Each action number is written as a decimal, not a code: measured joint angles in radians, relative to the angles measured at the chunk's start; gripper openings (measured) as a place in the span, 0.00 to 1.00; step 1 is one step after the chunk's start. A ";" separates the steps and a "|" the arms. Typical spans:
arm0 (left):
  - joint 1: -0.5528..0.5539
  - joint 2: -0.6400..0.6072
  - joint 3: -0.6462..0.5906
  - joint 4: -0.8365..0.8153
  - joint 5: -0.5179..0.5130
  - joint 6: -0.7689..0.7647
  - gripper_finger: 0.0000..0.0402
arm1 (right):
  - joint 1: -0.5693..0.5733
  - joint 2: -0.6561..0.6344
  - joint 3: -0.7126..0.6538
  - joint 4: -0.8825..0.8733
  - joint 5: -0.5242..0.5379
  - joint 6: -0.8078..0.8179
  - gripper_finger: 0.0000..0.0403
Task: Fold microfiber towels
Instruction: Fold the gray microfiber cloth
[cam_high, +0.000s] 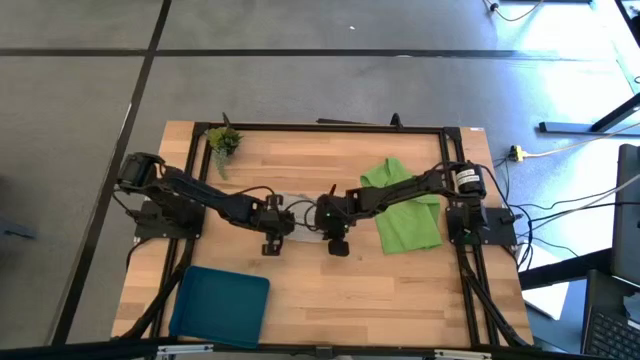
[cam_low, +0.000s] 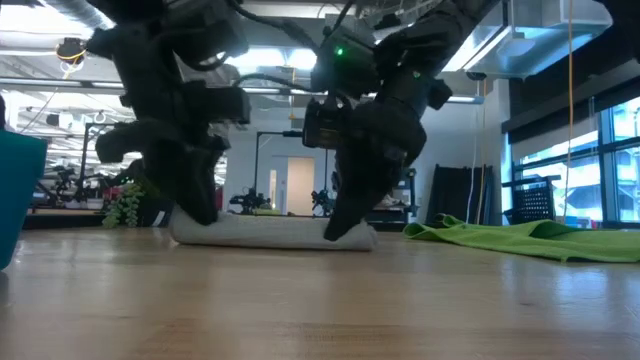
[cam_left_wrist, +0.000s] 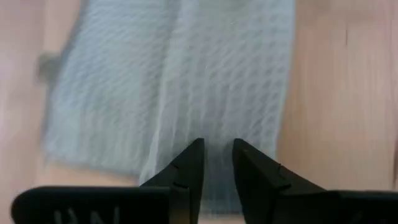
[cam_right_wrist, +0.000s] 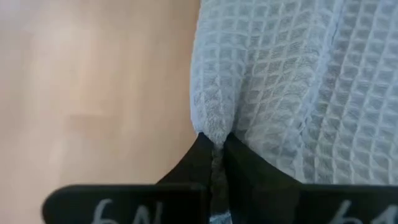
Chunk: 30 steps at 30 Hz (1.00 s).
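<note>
The grey towel (cam_high: 300, 222) lies mid-desk as a narrow folded band, its long axis running side to side between the two claws. It is pale grey with a waffle weave; from table height it looks like a low, flat roll (cam_low: 270, 232), layered a few thick. A crease runs along the weave in the left wrist view (cam_left_wrist: 180, 74).

The left claw (cam_high: 272, 240) is down at one end of the grey towel, its fingers (cam_left_wrist: 186, 171) only a little apart with the cloth between the tips. I cannot tell whether it really grips. The right claw (cam_high: 338, 240) is at the other end, fingers pressed together on a puckered ridge of the towel's edge (cam_right_wrist: 214, 134).

The green towel (cam_high: 405, 210) lies just past the right claw from the grey one, rumpled and spread loosely, partly under the right arm. The blue tray (cam_high: 222, 305) sits at the desk's (cam_high: 330, 300) near edge, and a plant sprig (cam_high: 223, 142) at the far corner on the left arm's side.
</note>
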 joint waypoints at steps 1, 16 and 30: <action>0.000 -0.013 0.000 -0.018 -0.018 -0.003 0.19 | -0.013 0.001 0.005 -0.005 -0.044 0.008 0.06; -0.087 -0.059 0.004 -0.063 -0.101 -0.041 0.19 | -0.185 0.003 0.022 0.004 -0.319 0.169 0.06; -0.143 -0.009 0.006 0.026 -0.186 -0.041 0.19 | -0.268 -0.001 0.024 0.015 -0.492 0.222 0.06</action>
